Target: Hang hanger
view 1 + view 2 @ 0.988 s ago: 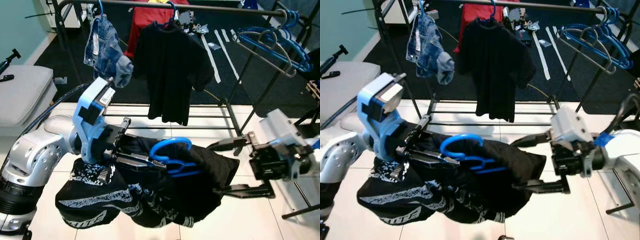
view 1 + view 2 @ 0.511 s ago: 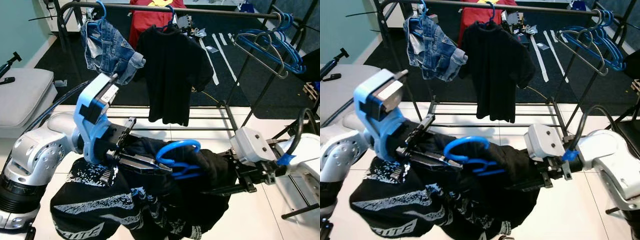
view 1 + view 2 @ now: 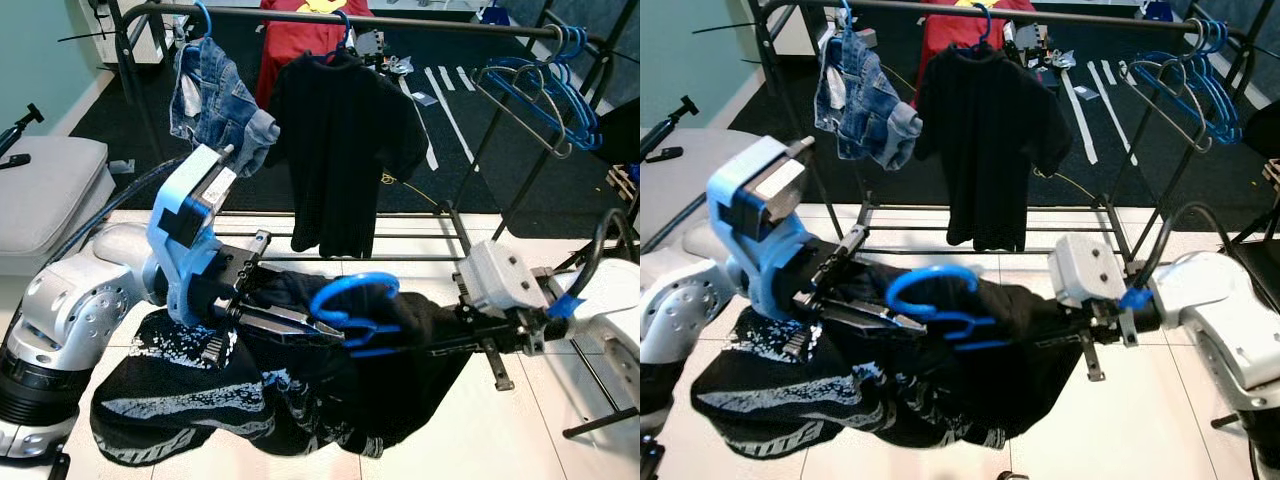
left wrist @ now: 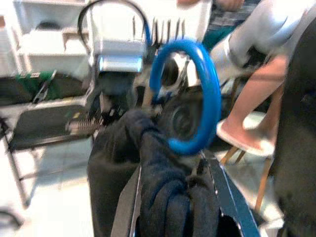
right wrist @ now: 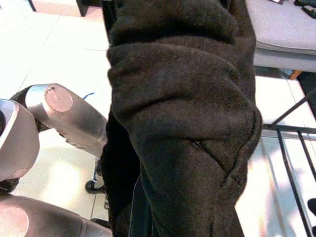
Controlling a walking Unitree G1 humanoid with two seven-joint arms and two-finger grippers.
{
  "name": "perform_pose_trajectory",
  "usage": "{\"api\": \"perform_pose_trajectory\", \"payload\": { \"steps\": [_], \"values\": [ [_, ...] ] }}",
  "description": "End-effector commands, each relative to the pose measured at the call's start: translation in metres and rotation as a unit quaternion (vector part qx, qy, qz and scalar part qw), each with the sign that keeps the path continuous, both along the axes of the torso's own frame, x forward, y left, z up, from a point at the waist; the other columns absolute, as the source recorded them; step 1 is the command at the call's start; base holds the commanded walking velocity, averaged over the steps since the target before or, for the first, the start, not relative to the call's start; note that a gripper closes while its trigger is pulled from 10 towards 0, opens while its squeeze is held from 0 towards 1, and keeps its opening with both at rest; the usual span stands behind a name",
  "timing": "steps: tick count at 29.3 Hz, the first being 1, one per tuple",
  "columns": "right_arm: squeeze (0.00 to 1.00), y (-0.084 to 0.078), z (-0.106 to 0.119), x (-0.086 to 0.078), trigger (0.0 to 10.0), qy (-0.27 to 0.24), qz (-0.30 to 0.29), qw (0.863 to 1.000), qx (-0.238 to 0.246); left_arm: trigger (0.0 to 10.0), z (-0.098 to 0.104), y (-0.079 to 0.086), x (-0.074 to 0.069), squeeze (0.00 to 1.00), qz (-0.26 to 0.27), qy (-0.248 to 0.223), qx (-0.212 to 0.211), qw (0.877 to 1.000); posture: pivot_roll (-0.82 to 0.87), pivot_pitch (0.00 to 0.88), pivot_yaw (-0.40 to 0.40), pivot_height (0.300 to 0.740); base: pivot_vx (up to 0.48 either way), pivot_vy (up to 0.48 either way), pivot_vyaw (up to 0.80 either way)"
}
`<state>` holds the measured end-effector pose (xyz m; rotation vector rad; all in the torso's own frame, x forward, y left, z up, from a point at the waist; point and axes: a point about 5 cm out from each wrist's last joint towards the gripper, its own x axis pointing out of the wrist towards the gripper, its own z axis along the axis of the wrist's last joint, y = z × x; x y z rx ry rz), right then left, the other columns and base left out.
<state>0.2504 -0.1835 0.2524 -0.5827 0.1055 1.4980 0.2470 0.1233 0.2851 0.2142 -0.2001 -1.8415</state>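
A blue hanger [image 3: 352, 296] with a black garment [image 3: 190, 405] bearing white print hangs low in front of me, below the clothes rail [image 3: 420, 21]. My left gripper [image 3: 300, 322] is shut on the hanger just under its hook, with cloth bunched round the fingers [image 4: 228, 197]. In the left wrist view the blue hook [image 4: 208, 98] curls above the dark fabric [image 4: 163, 202]. My right gripper [image 3: 440, 347] is shut on the garment's right edge, and the dark cloth [image 5: 182, 123] runs between its fingers.
On the black rail hang denim shorts [image 3: 216, 95] and a black T-shirt [image 3: 340, 140]. A bunch of spare blue hangers [image 3: 548, 88] sits at the rail's right end. A grey seat [image 3: 45, 190] stands to the left. The rack's lower bars [image 3: 400, 235] cross behind the garment.
My right gripper, wide open a second ago, has come in and shut on the garment's right edge. The garment now hangs spread between both grippers. The left gripper has kept its hold.
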Motion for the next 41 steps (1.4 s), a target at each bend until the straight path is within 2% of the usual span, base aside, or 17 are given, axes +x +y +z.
{"api": "perform_pose_trajectory", "payload": {
  "steps": [1, 5, 6, 11, 13, 16, 17, 19, 22, 23, 24, 27, 30, 31, 32, 39, 41],
  "values": [
    [0.0, -0.005, 0.014, 0.001, 0.0, -0.02, -0.005, 0.999, 0.025, 10.0, -0.01, 0.003, 0.003, 0.0, 0.009, 0.0, 0.035, 0.999, -0.04, 0.15, -0.012, 0.74, 0.0, 0.0, 0.0],
    [0.0, -0.007, 0.016, 0.002, 0.0, -0.024, -0.01, 0.999, 0.029, 10.0, -0.01, 0.005, 0.007, 0.0, 0.024, -0.012, 0.043, 0.999, -0.04, 0.15, -0.012, 0.74, 0.0, 0.0, 0.0],
    [0.0, -0.009, 0.019, 0.002, 0.0, -0.027, -0.015, 0.999, 0.032, 10.0, -0.009, 0.012, 0.012, 0.0, 0.049, -0.034, 0.06, 0.996, -0.04, 0.153, -0.011, 0.74, 0.0, 0.0, 0.0],
    [0.0, -0.013, 0.022, 0.002, 0.0, -0.031, -0.023, 0.999, 0.033, 10.0, -0.006, 0.024, 0.018, 0.0, 0.08, -0.059, 0.085, 0.991, -0.04, 0.155, -0.011, 0.74, 0.0, 0.0, 0.0],
    [0.0, -0.016, 0.024, 0.003, 0.0, -0.033, -0.028, 0.998, 0.034, 10.0, -0.007, 0.034, 0.022, 0.0, 0.106, -0.085, 0.122, 0.983, -0.04, 0.156, -0.01, 0.74, 0.0, 0.0, 0.0],
    [0.0, -0.017, 0.024, 0.003, 0.0, -0.033, -0.029, 0.998, 0.034, 10.0, -0.008, 0.036, 0.024, 0.0, 0.114, -0.094, 0.134, 0.98, -0.04, 0.156, -0.01, 0.74, 0.0, 0.0, 0.0],
    [0.0, -0.017, 0.024, 0.002, 0.0, -0.033, -0.029, 0.998, 0.035, 10.0, -0.01, 0.041, 0.027, 0.0, 0.129, -0.106, 0.151, 0.974, -0.04, 0.158, -0.01, 0.74, 0.0, 0.0, 0.0],
    [0.0, -0.017, 0.024, 0.002, 0.0, -0.033, -0.029, 0.998, 0.035, 10.0, -0.01, 0.041, 0.027, 0.0, 0.129, -0.106, 0.151, 0.974, -0.04, 0.158, -0.01, 0.74, 0.0, 0.0, 0.0],
    [0.0, -0.017, 0.027, 0.0, 0.0, -0.029, -0.024, 0.998, 0.041, 10.0, -0.016, 0.057, 0.037, 0.0, 0.175, -0.118, 0.188, 0.959, -0.04, 0.161, -0.009, 0.74, 0.0, 0.0, 0.0],
    [0.0, -0.017, 0.027, 0.0, 0.0, -0.029, -0.024, 0.998, 0.041, 10.0, -0.016, 0.057, 0.037, 0.0, 0.175, -0.118, 0.188, 0.959, -0.04, 0.161, -0.009, 0.74, 0.0, 0.0, 0.0],
    [0.0, -0.017, 0.029, -0.001, 0.0, -0.028, -0.021, 0.998, 0.046, 10.0, -0.02, 0.066, 0.041, 0.0, 0.192, -0.114, 0.202, 0.954, -0.04, 0.161, -0.009, 0.74, 0.0, 0.0, 0.0],
    [0.0, -0.017, 0.031, -0.002, 0.0, -0.027, -0.019, 0.998, 0.051, 10.0, -0.023, 0.072, 0.043, 0.0, 0.202, -0.104, 0.204, 0.952, -0.04, 0.161, -0.007, 0.74, 0.0, 0.0, 0.0],
    [0.0, -0.017, 0.032, -0.002, 0.0, -0.027, -0.017, 0.998, 0.054, 10.0, -0.023, 0.08, 0.047, 0.0, 0.215, -0.083, 0.176, 0.957, -0.04, 0.161, -0.007, 0.74, 0.0, 0.0, 0.0],
    [0.0, -0.017, 0.031, -0.003, 0.0, -0.026, -0.017, 0.998, 0.054, 10.0, -0.019, 0.083, 0.051, 0.0, 0.227, -0.063, 0.148, 0.96, -0.04, 0.161, -0.007, 0.74, 0.0, 0.0, 0.0],
    [0.0, -0.017, 0.031, -0.003, 0.0, -0.026, -0.017, 0.998, 0.054, 10.0, -0.014, 0.086, 0.051, 1.0, 0.22, -0.041, 0.126, 0.966, -0.04, 0.162, -0.006, 0.74, 0.0, 0.0, 0.0],
    [0.0, -0.017, 0.029, -0.003, 0.0, -0.023, -0.018, 0.998, 0.053, 10.0, -0.008, 0.099, 0.045, 1.0, 0.196, -0.017, 0.109, 0.974, -0.04, 0.162, -0.005, 0.74, 0.0, 0.0, 0.0],
    [0.0, -0.017, 0.028, -0.004, 0.0, -0.021, -0.018, 0.998, 0.053, 10.0, 0.001, 0.104, 0.039, 1.0, 0.175, -0.01, 0.086, 0.981, -0.04, 0.162, -0.004, 0.74, 0.0, 0.0, 0.0]
  ]
}}
